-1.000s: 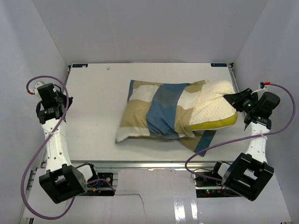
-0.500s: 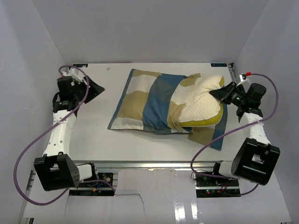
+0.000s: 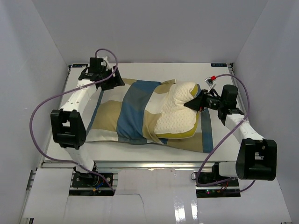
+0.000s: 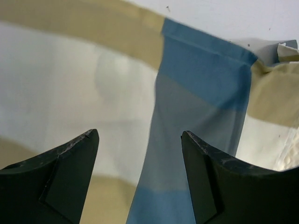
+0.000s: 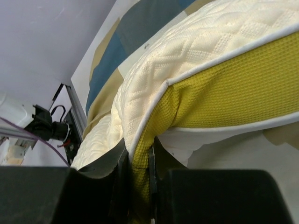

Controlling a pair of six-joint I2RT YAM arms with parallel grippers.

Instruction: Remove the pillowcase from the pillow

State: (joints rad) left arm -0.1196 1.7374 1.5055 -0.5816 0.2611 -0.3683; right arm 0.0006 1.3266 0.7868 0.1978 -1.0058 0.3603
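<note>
The checked pillowcase (image 3: 128, 116) lies spread across the table, and the cream pillow (image 3: 175, 109) sticks out of its right end with its yellow edging (image 3: 184, 133) showing. My right gripper (image 3: 193, 103) is shut on the pillow's right edge. In the right wrist view, that gripper (image 5: 138, 158) pinches the yellow edging between its pads, with the pillow (image 5: 210, 46) and pillowcase (image 5: 135, 23) beyond. My left gripper (image 3: 116, 82) hovers open over the pillowcase's far left corner. In the left wrist view, the left gripper (image 4: 139, 135) has its jaws wide apart above the blue and white checks of the pillowcase (image 4: 201, 70), holding nothing.
The white table (image 3: 219, 74) is boxed in by white walls at the left, back and right. A purple cable (image 3: 42, 107) loops off the left arm, and another (image 3: 212, 149) off the right. A metal rail (image 3: 140, 163) runs along the near edge.
My left arm swung from the table's left side to above the pillowcase's far left corner, and its jaws opened. The right gripper carried the pillow leftward, and the pillowcase shifted left and lies flatter.
</note>
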